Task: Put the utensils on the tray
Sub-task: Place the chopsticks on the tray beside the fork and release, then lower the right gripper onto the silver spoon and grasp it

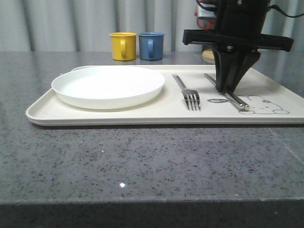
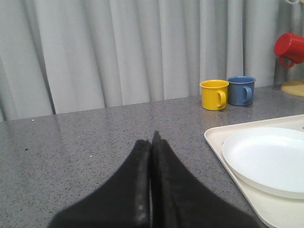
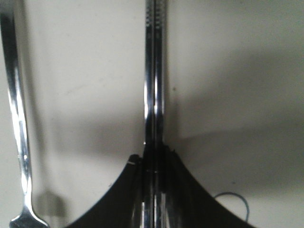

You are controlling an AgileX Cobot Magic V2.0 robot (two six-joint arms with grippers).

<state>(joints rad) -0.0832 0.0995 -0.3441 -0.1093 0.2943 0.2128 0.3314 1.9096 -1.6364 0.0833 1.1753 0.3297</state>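
Note:
The cream tray (image 1: 118, 114) lies across the table. A silver fork (image 1: 188, 93) rests on it, tines toward the front. To the fork's right, a pair of silver chopsticks (image 1: 237, 101) lies lengthwise on the tray, by the rabbit print. My right gripper (image 1: 225, 89) stands upright over the chopsticks and is shut on them. In the right wrist view, the chopsticks (image 3: 155, 85) run out from between the fingertips of the right gripper (image 3: 153, 160), with the fork handle (image 3: 17, 123) alongside. My left gripper (image 2: 152, 141) is shut with nothing in it, over bare table left of the tray (image 2: 223, 152).
A round white plate (image 1: 108, 85) fills the tray's left half. A yellow mug (image 1: 123, 45) and a blue mug (image 1: 151, 45) stand behind the tray. A red mug (image 2: 289, 47) hangs above a wooden base (image 2: 294, 88) at the back right. Grey curtain closes the back.

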